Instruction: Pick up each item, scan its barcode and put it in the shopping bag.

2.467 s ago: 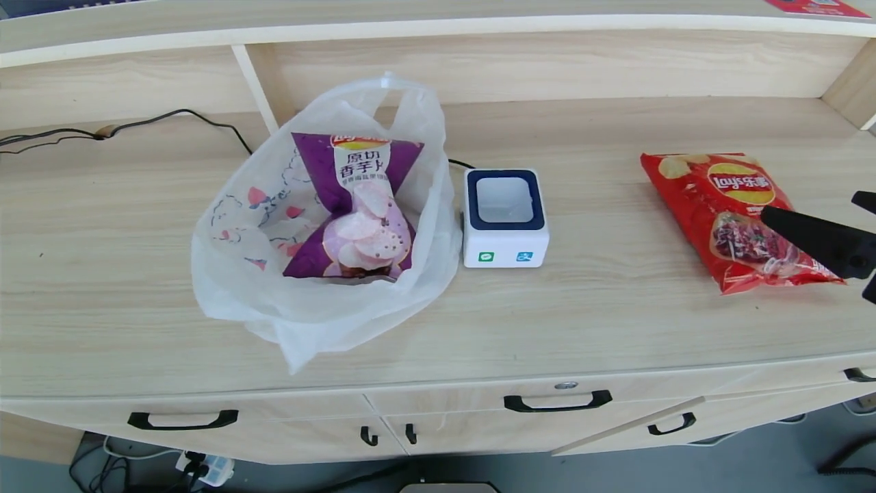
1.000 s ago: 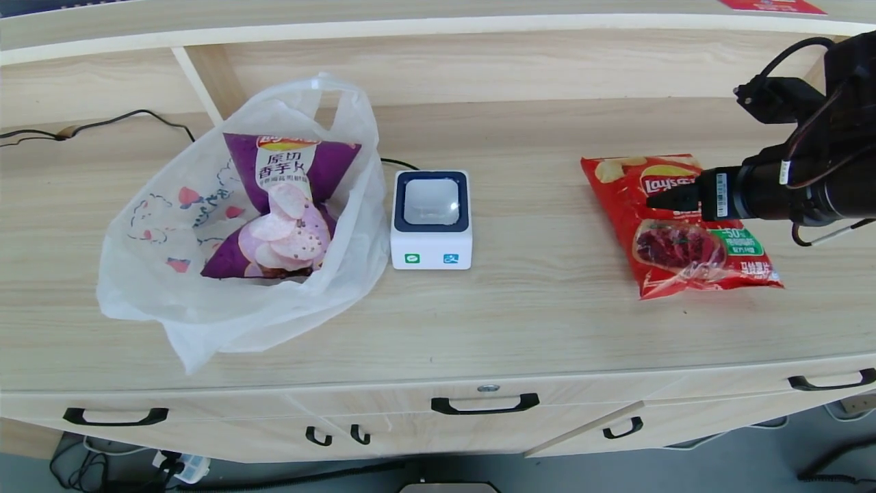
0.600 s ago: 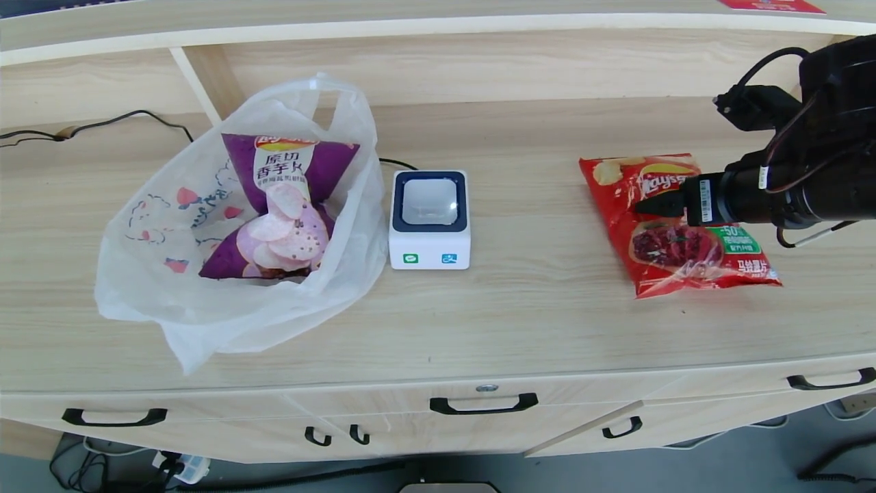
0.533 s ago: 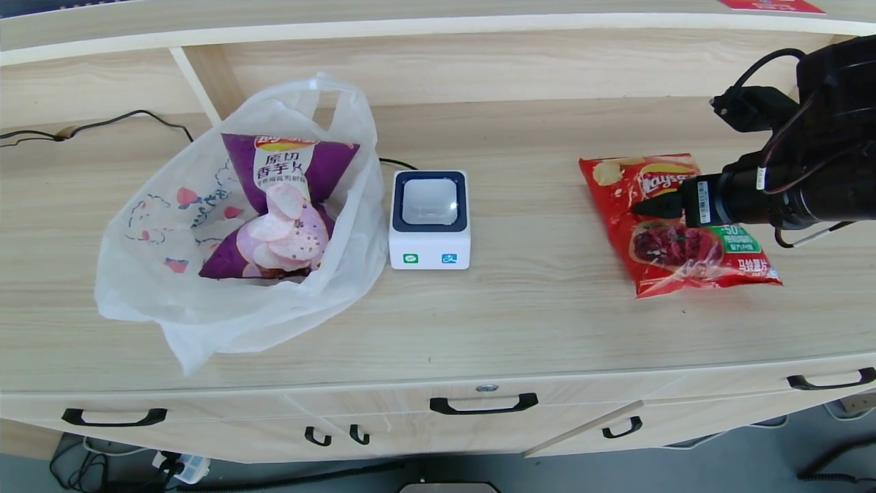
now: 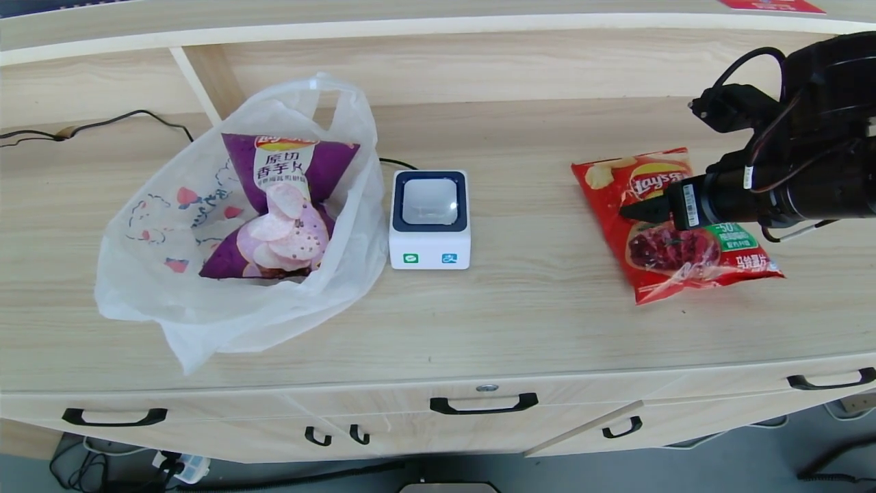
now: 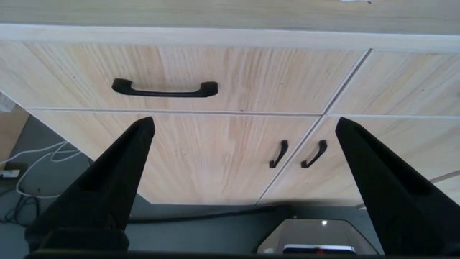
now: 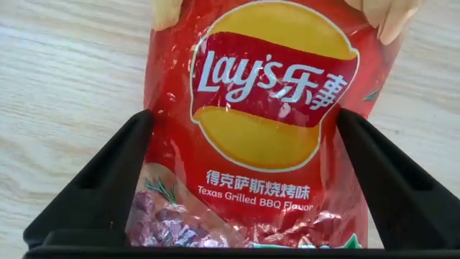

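Note:
A red chips bag (image 5: 674, 222) lies flat on the right part of the wooden counter (image 5: 534, 322). My right gripper (image 5: 633, 211) is down over its middle, open, with both fingers over the face of the red chips bag (image 7: 266, 122). A white scanner (image 5: 430, 219) with a dark-rimmed window stands mid-counter. Left of it the translucent shopping bag (image 5: 157, 274) sits open with a purple chips bag (image 5: 280, 205) inside. My left gripper (image 6: 244, 126) is open and holds nothing, in front of the drawers.
A raised shelf (image 5: 479, 61) runs along the back of the counter. A black cable (image 5: 123, 122) trails at the back left. Drawer handles (image 6: 164, 89) line the cabinet front. Bare counter lies between scanner and red bag.
The head camera shifted early on. Since then my right gripper has slid left along the red chips bag, and the bag has shifted slightly left with its top edge raised.

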Controlling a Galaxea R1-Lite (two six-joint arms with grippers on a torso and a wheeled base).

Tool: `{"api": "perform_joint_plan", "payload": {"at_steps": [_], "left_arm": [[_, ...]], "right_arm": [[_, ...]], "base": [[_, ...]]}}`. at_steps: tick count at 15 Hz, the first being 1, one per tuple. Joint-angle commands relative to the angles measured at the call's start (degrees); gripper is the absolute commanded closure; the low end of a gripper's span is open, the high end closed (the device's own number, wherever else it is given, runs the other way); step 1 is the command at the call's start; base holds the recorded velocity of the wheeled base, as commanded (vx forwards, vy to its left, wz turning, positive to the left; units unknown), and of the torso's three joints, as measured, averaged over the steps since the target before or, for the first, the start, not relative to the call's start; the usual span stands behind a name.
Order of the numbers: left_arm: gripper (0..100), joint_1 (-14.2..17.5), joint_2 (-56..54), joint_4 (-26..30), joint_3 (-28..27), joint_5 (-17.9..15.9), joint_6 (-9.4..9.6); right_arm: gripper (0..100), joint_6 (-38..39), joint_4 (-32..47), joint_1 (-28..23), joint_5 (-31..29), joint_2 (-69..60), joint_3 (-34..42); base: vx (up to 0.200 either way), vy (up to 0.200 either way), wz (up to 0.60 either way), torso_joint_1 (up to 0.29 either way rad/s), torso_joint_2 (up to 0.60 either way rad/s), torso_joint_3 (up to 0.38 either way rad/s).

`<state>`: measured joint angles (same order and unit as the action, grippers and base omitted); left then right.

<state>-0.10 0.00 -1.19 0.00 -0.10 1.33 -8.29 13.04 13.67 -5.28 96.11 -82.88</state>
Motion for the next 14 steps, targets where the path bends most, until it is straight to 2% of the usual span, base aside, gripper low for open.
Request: {"api": "perform_joint_plan", "payload": {"at_steps": [1, 9, 10, 14], "left_arm": [[0, 0.0, 0.1, 0.0, 0.0, 0.0, -0.01], [0, 0.0, 0.1, 0.0, 0.0, 0.0, -0.10], [0, 0.0, 0.1, 0.0, 0.0, 0.0, -0.19], [0, 0.0, 0.1, 0.0, 0.0, 0.0, -0.19]], "right_arm": [[0, -0.1, 0.1, 0.1, 0.6, 0.7, 0.3], [0, -0.8, -2.0, 0.0, 0.4, 0.6, 2.5], [100, -0.6, -2.7, 0.0, 0.3, 0.0, 3.9], [100, 1.7, -8.2, -0.1, 0.7, -0.4, 5.7]], "base": [[0.000, 0.000, 0.00, 0.000, 0.00, 0.000], [0.000, 0.000, 0.00, 0.000, 0.00, 0.000], [0.000, 0.000, 0.00, 0.000, 0.00, 0.000], [0.000, 0.000, 0.00, 0.000, 0.00, 0.000]]}}
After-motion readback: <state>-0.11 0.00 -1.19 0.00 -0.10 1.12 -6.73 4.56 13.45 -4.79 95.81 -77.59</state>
